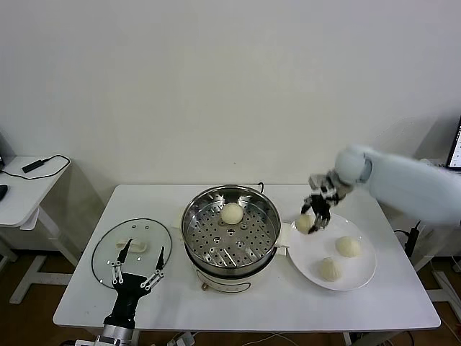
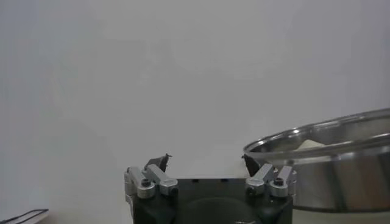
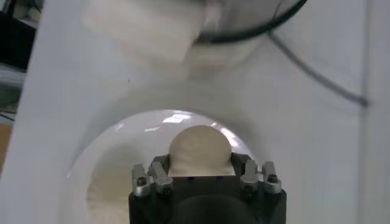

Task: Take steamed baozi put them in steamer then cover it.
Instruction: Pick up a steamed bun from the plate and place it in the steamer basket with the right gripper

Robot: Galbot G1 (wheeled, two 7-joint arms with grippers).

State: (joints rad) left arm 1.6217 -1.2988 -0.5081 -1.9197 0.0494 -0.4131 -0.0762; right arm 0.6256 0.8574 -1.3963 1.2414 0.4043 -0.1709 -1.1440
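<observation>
right gripper (image 1: 318, 214) clamped; left gripper (image 1: 137, 261) spread.

White table (image 1: 86, 303), seen from above.

Centre: steamer (image 1: 230, 229), a shiny steel pot on a cream base, with its perforated tray exposed. One steamed baozi (image 1: 232, 213) sits on the tray toward the far side.

Robot's right: white plate (image 1: 360, 277) just beside the steamer, bearing two buns, one (image 1: 348, 246) farther and one (image 1: 330, 269) nearer. Right gripper (image 1: 317, 216) is at the plate's far-left edge, fingers closed around a third bun (image 1: 305, 223).

Robot's left: cover (image 1: 101, 252), a clear glass lid, lies flat on the table, its white handle (image 1: 135, 246) up. Left gripper (image 1: 137, 261) is over the lid's near edge, fingers spread apart.
</observation>
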